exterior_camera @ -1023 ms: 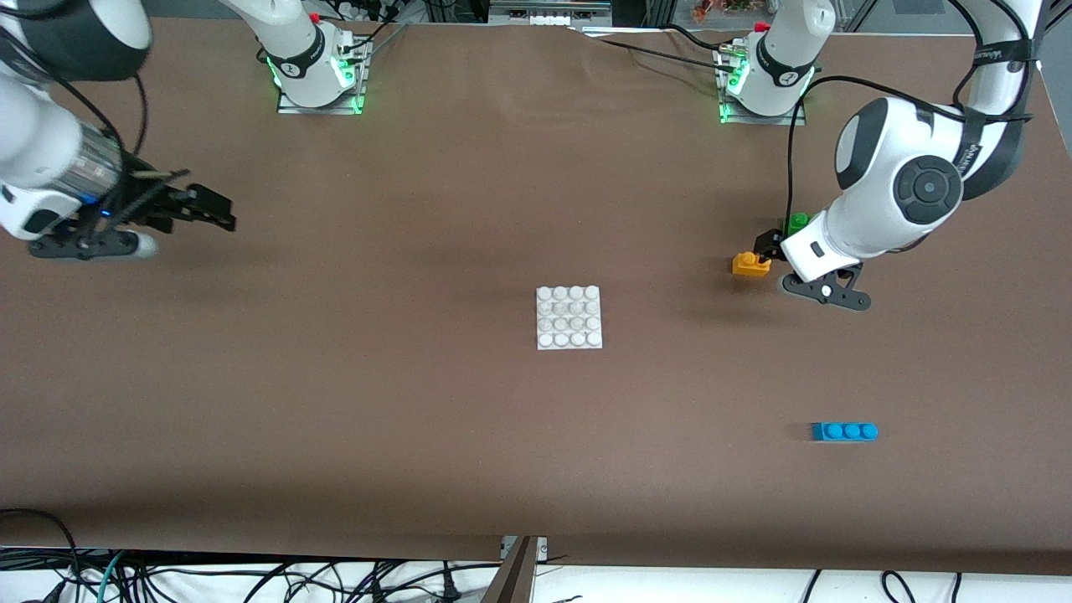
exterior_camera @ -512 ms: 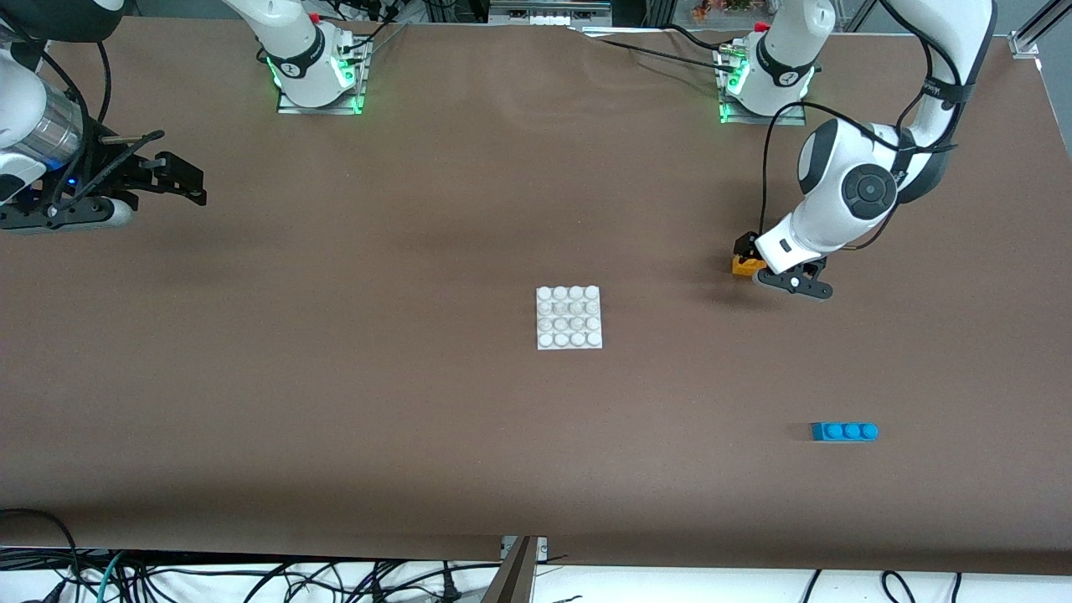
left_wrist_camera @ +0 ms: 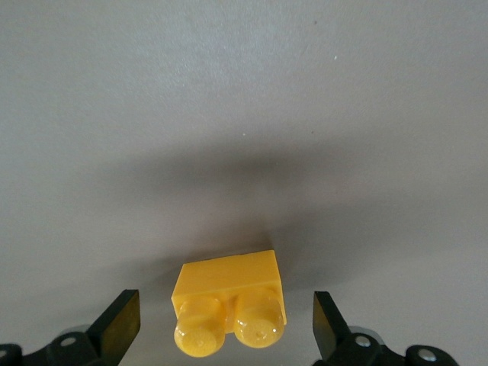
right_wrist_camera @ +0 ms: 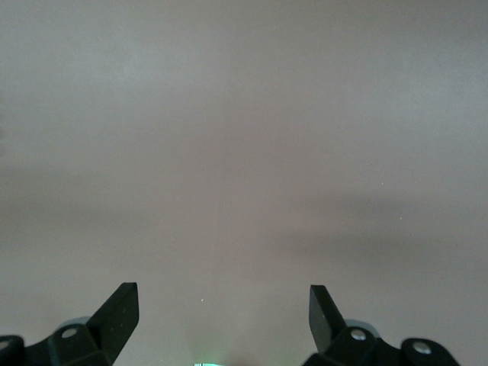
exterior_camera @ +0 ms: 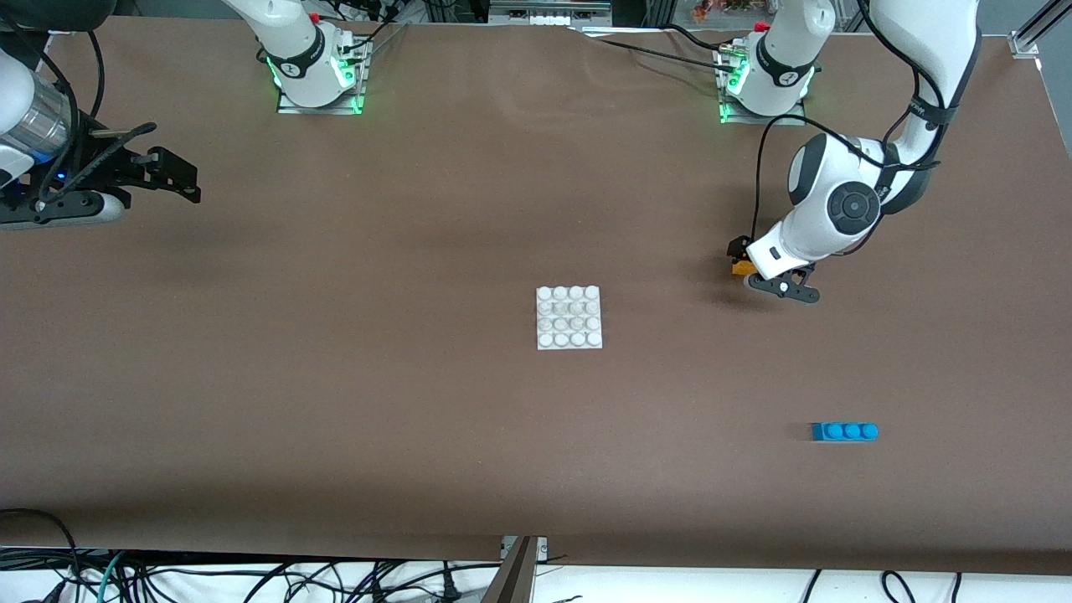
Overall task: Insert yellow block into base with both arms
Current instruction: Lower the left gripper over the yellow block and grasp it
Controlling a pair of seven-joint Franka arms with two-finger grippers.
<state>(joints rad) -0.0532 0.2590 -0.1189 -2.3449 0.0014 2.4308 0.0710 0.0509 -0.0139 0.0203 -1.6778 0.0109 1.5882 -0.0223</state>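
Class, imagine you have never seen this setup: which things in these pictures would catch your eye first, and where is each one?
The left gripper draws the eye first, down over the yellow block toward the left arm's end of the table, its open fingers either side of the block. Next comes the white base in the middle of the table, bare. The right gripper waits open over the right arm's end.

White arms (exterior_camera: 846, 205), black joint bands, black cables, black claws.
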